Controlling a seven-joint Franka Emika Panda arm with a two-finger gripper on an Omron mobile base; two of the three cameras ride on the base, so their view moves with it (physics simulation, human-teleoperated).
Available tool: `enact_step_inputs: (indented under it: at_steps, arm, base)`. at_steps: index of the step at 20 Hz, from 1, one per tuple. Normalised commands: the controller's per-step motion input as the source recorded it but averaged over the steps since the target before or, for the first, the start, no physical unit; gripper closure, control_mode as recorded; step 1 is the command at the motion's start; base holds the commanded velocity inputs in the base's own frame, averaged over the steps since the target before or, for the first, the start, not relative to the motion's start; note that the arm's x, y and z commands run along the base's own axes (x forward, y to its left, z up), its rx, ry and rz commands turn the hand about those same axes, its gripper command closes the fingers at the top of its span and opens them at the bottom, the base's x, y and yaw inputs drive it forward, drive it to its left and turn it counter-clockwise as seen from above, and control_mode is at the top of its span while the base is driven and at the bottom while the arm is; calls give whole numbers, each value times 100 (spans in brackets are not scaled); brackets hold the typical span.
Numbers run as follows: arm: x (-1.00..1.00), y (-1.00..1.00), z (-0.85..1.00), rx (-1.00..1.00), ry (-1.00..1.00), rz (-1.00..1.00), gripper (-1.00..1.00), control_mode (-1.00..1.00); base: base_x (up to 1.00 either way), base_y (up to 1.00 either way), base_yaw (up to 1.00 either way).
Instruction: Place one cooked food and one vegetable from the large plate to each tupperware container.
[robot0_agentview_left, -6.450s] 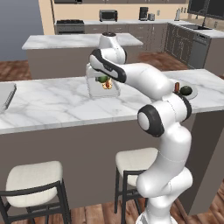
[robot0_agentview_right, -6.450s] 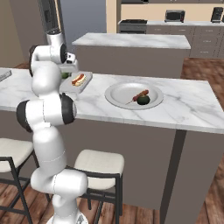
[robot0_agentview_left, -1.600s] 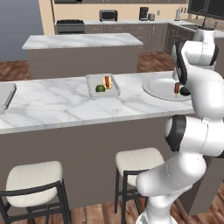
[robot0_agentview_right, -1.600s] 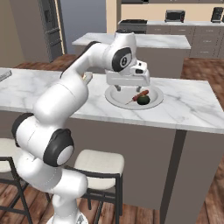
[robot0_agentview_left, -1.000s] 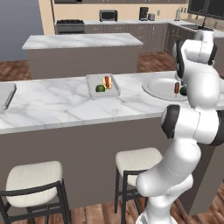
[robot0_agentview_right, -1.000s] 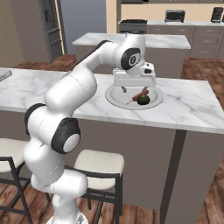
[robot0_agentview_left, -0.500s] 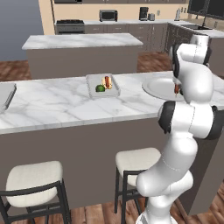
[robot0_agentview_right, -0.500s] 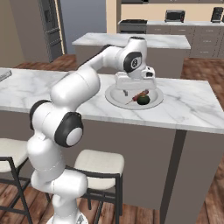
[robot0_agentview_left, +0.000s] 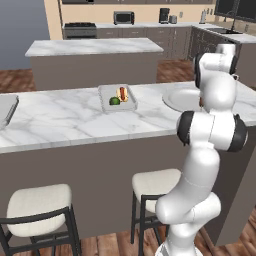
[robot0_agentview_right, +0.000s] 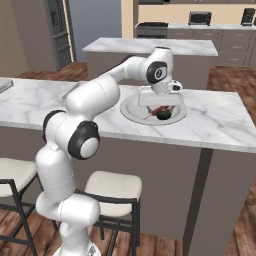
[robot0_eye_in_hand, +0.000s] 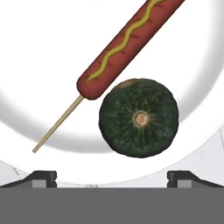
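The large plate (robot0_agentview_right: 131, 111) lies on the marble counter at the right, and its rim (robot0_agentview_left: 175, 99) shows beside my arm in the left base view. On it are a corn dog on a stick (robot0_eye_in_hand: 127, 43) with a mustard line and a dark green round squash (robot0_eye_in_hand: 139, 117). My gripper (robot0_agentview_right: 160, 101) hangs open just above them, nothing between its fingers (robot0_eye_in_hand: 40, 176). One tupperware container (robot0_agentview_left: 107, 102) at mid-counter holds a hot dog (robot0_agentview_left: 122, 93) and a green vegetable (robot0_agentview_left: 114, 100). The other tupperware container (robot0_agentview_left: 6, 111) sits at the counter's far left end.
Two stools (robot0_agentview_left: 40, 210) stand under the counter's near edge. A second island (robot0_agentview_left: 95, 52) runs behind the counter, with cabinets, a stove and a microwave on the back wall. The counter's right end lies just past the plate.
The arm has swung from the mid-counter container over to the large plate. In the last second the open hand lowered over the food.
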Motion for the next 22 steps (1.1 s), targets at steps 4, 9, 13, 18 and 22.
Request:
enact_step_inputs:
  at_steps: [4,9,13,18,22]
  arm:
    - [26,-10,-6,0,10,0,-100,-100]
    - [22,0,-6,0,6,0,-100,-100]
    - [20,-2,-11,0,6,0,-100,-100]
    - [-1,-2,-16,0,5,0,-100,-100]
    - [-7,0,-26,0,11,0,-100,-100]
  base:
    - [0,0,0]
    - [0,0,0]
    - [0,0,0]
    - [0,0,0]
    - [0,0,0]
